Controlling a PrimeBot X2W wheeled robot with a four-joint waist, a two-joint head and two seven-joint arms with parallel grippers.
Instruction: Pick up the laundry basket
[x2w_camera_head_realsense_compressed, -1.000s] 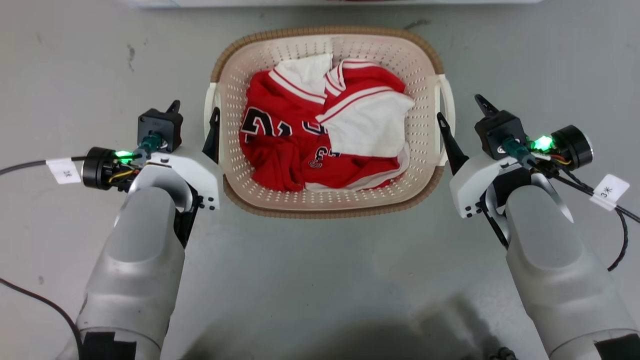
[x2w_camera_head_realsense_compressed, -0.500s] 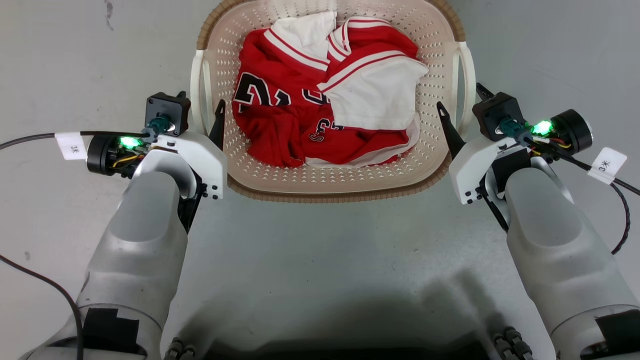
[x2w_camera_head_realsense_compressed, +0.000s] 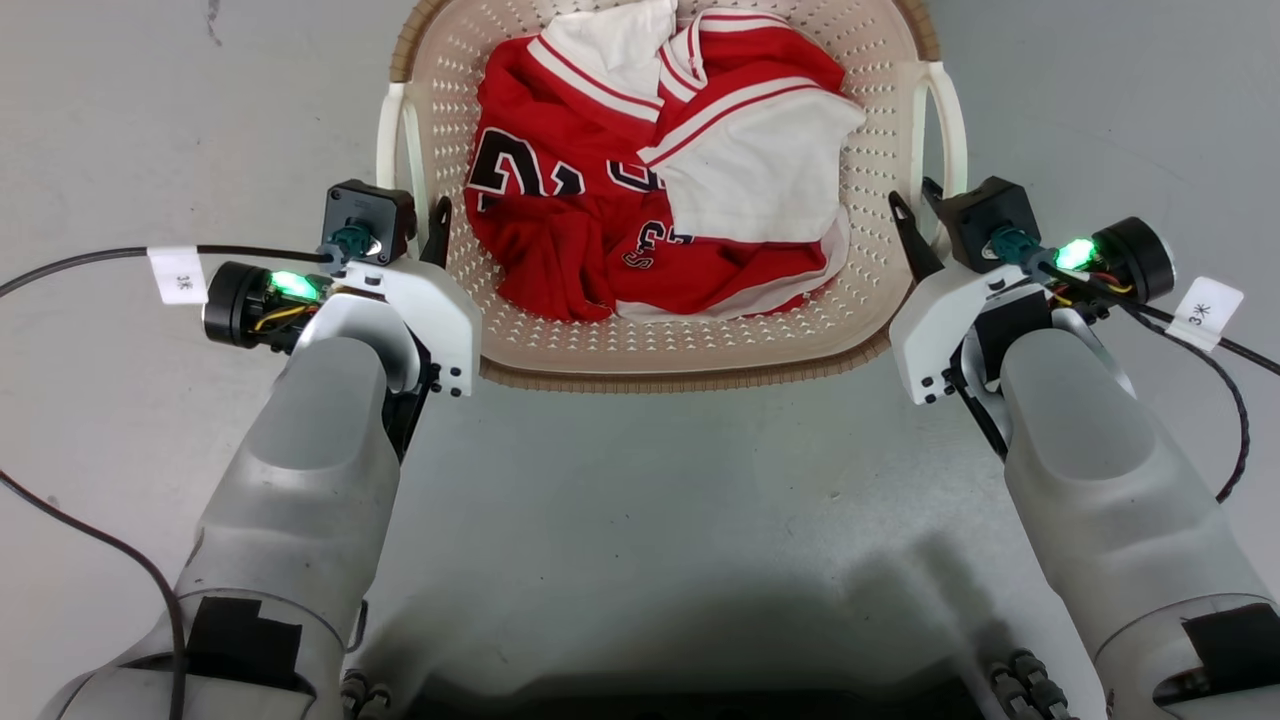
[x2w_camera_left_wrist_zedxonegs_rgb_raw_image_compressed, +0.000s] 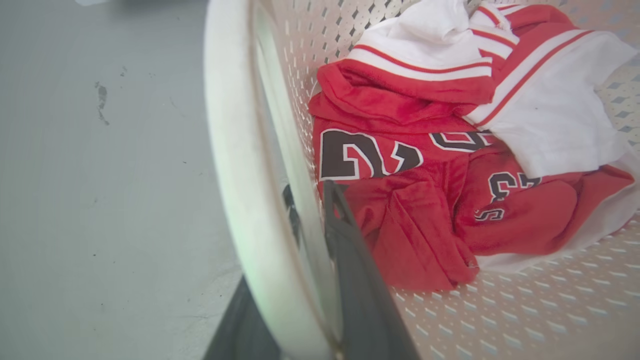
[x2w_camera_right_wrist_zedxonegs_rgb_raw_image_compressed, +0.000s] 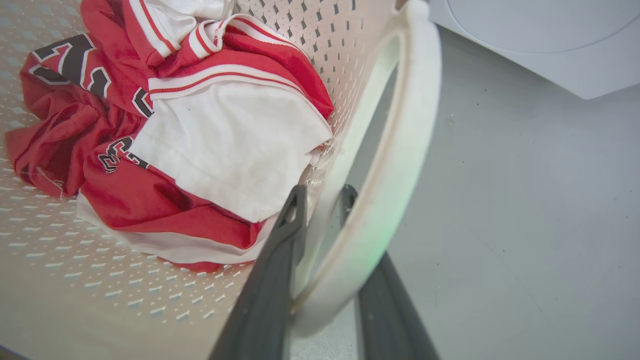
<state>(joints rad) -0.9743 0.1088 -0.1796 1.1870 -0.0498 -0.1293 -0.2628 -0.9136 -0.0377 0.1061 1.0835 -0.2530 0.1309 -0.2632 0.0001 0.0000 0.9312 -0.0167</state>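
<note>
The left gripper (x2w_camera_left_wrist_zedxonegs_rgb_raw_image_compressed: 310, 192) had its two dark fingers closed on the white left handle (x2w_camera_left_wrist_zedxonegs_rgb_raw_image_compressed: 235, 165), one finger inside the perforated wall, the other outside the loop. The right gripper (x2w_camera_right_wrist_zedxonegs_rgb_raw_image_compressed: 324, 192) pinched the right handle (x2w_camera_right_wrist_zedxonegs_rgb_raw_image_compressed: 400, 165) the same way. Between them was the laundry basket (x2w_camera_head_realsense_compressed: 700, 340), straight ahead of the robot, over the grey floor (x2w_camera_head_realsense_compressed: 650, 520); I couldn't tell whether its base touched. Inside lay a crumpled red jersey (x2w_camera_head_realsense_compressed: 560, 240) with black numbers, and a white garment (x2w_camera_head_realsense_compressed: 760, 190) on top of it. Green lights glowed at both wrists. A white appliance (x2w_camera_right_wrist_zedxonegs_rgb_raw_image_compressed: 540, 40) stood beyond the right handle.
</note>
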